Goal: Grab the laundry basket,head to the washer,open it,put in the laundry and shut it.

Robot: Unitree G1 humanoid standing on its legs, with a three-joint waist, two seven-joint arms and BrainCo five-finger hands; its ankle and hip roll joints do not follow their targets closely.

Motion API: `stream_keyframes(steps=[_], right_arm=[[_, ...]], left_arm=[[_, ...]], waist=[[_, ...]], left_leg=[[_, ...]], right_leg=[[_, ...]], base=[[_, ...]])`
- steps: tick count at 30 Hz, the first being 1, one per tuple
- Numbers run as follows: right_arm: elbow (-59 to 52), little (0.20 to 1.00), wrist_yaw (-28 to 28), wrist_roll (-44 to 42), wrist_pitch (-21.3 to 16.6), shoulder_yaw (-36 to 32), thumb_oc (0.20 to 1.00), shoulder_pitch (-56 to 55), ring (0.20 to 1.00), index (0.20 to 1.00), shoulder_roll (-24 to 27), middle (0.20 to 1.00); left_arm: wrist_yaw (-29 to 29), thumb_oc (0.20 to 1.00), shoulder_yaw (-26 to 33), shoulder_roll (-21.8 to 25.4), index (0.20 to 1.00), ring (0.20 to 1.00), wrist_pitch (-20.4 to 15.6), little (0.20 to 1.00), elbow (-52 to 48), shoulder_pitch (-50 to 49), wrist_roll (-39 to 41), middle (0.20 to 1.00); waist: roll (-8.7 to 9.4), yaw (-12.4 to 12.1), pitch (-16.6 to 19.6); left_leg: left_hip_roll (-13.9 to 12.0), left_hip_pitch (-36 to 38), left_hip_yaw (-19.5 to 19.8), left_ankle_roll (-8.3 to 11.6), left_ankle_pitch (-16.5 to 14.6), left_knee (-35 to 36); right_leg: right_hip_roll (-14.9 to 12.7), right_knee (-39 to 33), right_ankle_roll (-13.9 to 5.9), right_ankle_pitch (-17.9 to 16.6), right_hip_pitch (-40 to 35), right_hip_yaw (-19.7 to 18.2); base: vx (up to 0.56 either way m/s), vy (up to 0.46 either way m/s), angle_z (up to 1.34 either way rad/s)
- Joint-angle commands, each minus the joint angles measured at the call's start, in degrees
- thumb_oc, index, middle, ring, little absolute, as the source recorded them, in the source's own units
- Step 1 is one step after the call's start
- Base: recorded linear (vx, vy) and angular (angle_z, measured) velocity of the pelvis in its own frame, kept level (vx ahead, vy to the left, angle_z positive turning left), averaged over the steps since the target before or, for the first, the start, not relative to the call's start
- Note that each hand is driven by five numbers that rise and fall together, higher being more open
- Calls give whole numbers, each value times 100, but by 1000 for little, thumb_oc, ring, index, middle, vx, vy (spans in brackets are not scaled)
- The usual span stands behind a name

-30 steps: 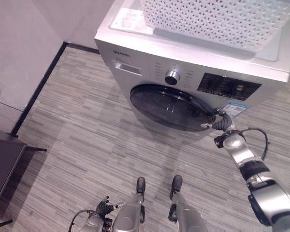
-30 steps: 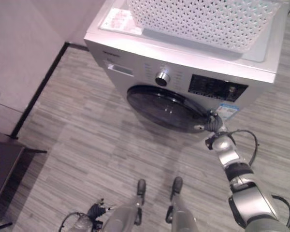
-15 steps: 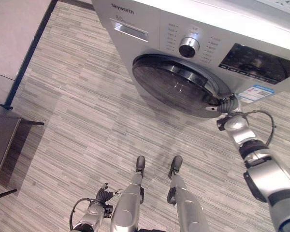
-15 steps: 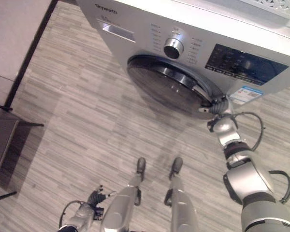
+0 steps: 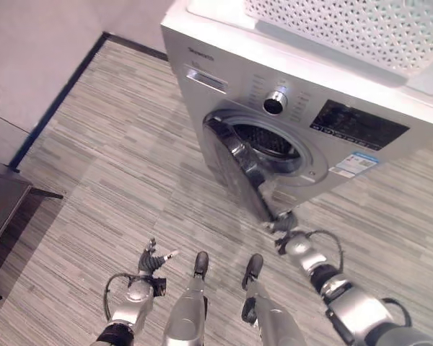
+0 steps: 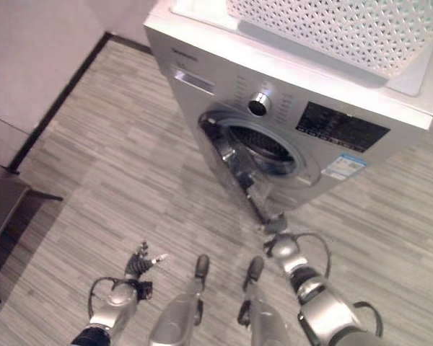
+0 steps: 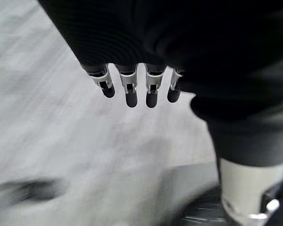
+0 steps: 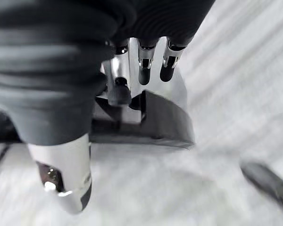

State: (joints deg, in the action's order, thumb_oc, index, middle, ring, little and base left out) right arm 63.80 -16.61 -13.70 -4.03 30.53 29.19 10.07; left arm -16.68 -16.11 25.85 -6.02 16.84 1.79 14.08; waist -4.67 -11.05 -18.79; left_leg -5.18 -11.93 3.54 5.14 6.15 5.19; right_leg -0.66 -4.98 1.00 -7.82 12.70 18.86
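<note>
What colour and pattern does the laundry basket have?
The laundry basket is white with a perforated lattice pattern, shown best in the left eye view.

Laundry basket (image 5: 361, 29): cut off by the upper picture edge; its contents cannot be seen.
Washer (image 5: 310, 79): right side runs out of frame.
Drum opening (image 5: 270, 140): inside too dark to tell.
Door (image 8: 151, 117): its far edge is hidden behind the right hand (image 8: 132, 70).
Floor (image 7: 47, 141): blurred.

The washer (image 5: 224, 65) is silver-grey with a black display panel (image 5: 357, 124) and a chrome knob (image 5: 276, 102). Its door (image 5: 238, 167) is dark glass in a black rim. The basket (image 5: 361, 29) is white latticework. The floor (image 5: 108, 166) is grey-streaked planks.
</note>
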Motion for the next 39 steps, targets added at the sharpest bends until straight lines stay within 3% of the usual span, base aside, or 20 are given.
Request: stream_keyframes(steps=[1,3,4,5,8,12,14,16,17,19,21,23,25,27,31,32,33,34,37,39], right_arm=[[663,1000,559,27,202,117,1000,-26,1000,1000,-999,1000],[696,1000,639,152,236,-22,1000,-240,1000,1000,-886,1000],[749,1000,640,391,279,-116,1000,-366,1000,1000,-758,1000],[748,1000,640,393,280,-112,1000,-368,1000,1000,-762,1000],[759,1000,747,561,350,-323,1000,-584,1000,1000,-574,1000],[851,1000,947,885,411,-521,1000,-868,1000,1000,-356,1000],[1007,1000,1077,1153,436,-510,1000,-1044,1000,1000,-263,1000],[1007,1000,1096,1180,428,-513,1000,-1069,1000,1000,-239,1000],[1057,1000,1110,1242,419,-491,1000,-1133,1000,1000,-253,1000],[1095,1000,1129,1214,411,-516,1000,-1187,1000,1000,-216,1000],[1124,1000,1070,1174,390,-626,1000,-1237,1000,1000,-118,1000],[1182,1000,1004,1172,428,-657,1000,-1236,1000,1000,-77,1000],[1248,1000,935,1129,466,-642,1000,-1209,1000,1000,-58,1000],[1284,1000,876,1083,486,-638,1000,-1180,1000,1000,-29,1000],[1248,1000,740,883,523,-539,1000,-975,1000,1000,-33,1000],[1248,1000,741,883,523,-541,1000,-971,1000,1000,-29,1000],[1213,1000,720,842,531,-496,1000,-932,1000,1000,-42,1000],[1168,1000,613,795,526,-187,1000,-619,1000,1000,-100,1000],[1118,1000,506,681,444,77,1000,-320,1000,1000,-195,1000],[1021,1000,443,548,366,194,1000,-218,1000,1000,-199,1000]], left_arm=[[-251,1000,288,469,1000,1000,-643,1000,-196,213,-487,1000],[-138,1000,547,650,1000,1000,-754,1000,-1050,222,-487,1000],[167,1000,791,828,1000,1000,-931,1000,-1998,232,-223,1000],[175,1000,806,832,1000,1000,-917,1000,-2021,214,-217,1000],[928,1000,872,952,1000,1000,-1011,1000,-2786,294,719,1000],[2219,1000,337,1633,1000,1000,-815,1000,-3495,526,2089,1000],[2902,1000,-545,2010,1000,1000,-503,1000,-3290,902,2724,1000],[3037,1000,-748,2017,1000,1000,-433,1000,-3156,1025,2981,1000],[3227,1000,-1106,1913,1000,1000,-221,1000,-2941,1180,3370,1000],[3619,1000,-1825,1402,1000,1000,158,1000,-2248,1461,3912,1000],[3699,1000,-2569,1152,1000,1000,281,1000,-1840,1826,3737,1000],[3695,1000,-2996,1059,1000,1000,324,1000,-1668,2098,3620,1000],[3597,1000,-3381,631,1000,1000,299,1000,-1053,2403,3119,1000],[3298,1000,-3461,333,1000,1000,193,1000,-629,2644,2474,1000],[2465,1000,-3356,-725,1000,1000,174,1000,1230,3079,708,1000],[2464,1000,-3357,-736,1000,1000,166,1000,1243,3086,705,1000],[2285,1000,-3290,-946,1000,1000,188,1000,1766,3177,298,1000],[1438,1000,-3056,-1521,1000,1000,319,1000,4018,3982,-1665,1000],[908,1000,-2863,-1368,1000,1000,536,1000,5364,5001,-2456,1000],[650,1000,-2595,-858,1000,1000,637,1000,5868,5620,-2561,1000]], waist=[[65,-381,86],[93,-381,145],[110,-368,207],[112,-364,204],[117,-257,282],[121,-42,447],[172,151,538],[192,184,559],[218,267,575],[280,431,611],[313,592,598],[320,686,580],[344,798,542],[367,848,514],[408,920,372],[407,923,381],[417,945,342],[490,1006,86],[626,1045,-142],[738,1091,-256]], left_leg=[[129,-145,-21,-156,-211,-19],[118,-70,-71,-162,-257,-19],[118,13,-85,-166,-296,-19],[118,20,-86,-165,-298,-19],[119,139,-144,-187,-360,-19],[102,282,-285,-246,-434,-19],[71,414,-406,-254,-502,-19],[69,417,-427,-261,-498,-19],[59,460,-452,-259,-521,-19],[49,473,-495,-270,-531,-19],[51,462,-499,-280,-541,-19],[55,438,-502,-288,-547,-19],[47,437,-507,-304,-576,-19],[49,406,-507,-310,-575,-19],[44,310,-489,-322,-533,-19],[49,289,-485,-325,-518,-19],[47,261,-486,-327,-507,-19],[18,80,-523,-300,-411,-19],[-45,-94,-549,-245,-283,-19],[-89,-213,-546,-208,-210,-19]], right_leg=[[-823,-2,-702,751,-563,-224],[-835,-2,-716,757,-629,-190],[-839,-2,-722,778,-701,-190],[-838,-2,-722,779,-707,-191],[-855,-2,-739,781,-785,-215],[-875,-2,-773,757,-840,-306],[-856,-2,-793,766,-891,-403],[-851,-2,-794,759,-877,-425],[-833,-2,-793,774,-898,-463],[-812,-2,-787,773,-876,-530],[-800,-2,-787,770,-858,-568],[-796,-2,-790,764,-833,-576],[-787,-2,-794,767,-814,-607],[-789,-2,-794,758,-770,-621],[-782,-2,-772,734,-648,-630],[-787,-2,-772,724,-629,-627],[-786,-2,-765,712,-587,-639],[-753,-2,-748,620,-359,-696],[-699,-2,-736,517,-167,-748],[-674,-2,-744,455,-42,-748]], base=[[31,-4,47],[48,-13,43],[44,-19,7],[49,-14,0],[37,11,2],[72,38,-6],[100,21,-23],[52,5,-29],[65,2,-26],[62,0,-18],[32,5,-11],[7,7,-2],[6,5,-2],[-10,8,-9],[-32,4,-4],[-42,7,0],[-150,23,1],[-173,18,-2],[-127,-7,-9],[-64,-23,-19]])
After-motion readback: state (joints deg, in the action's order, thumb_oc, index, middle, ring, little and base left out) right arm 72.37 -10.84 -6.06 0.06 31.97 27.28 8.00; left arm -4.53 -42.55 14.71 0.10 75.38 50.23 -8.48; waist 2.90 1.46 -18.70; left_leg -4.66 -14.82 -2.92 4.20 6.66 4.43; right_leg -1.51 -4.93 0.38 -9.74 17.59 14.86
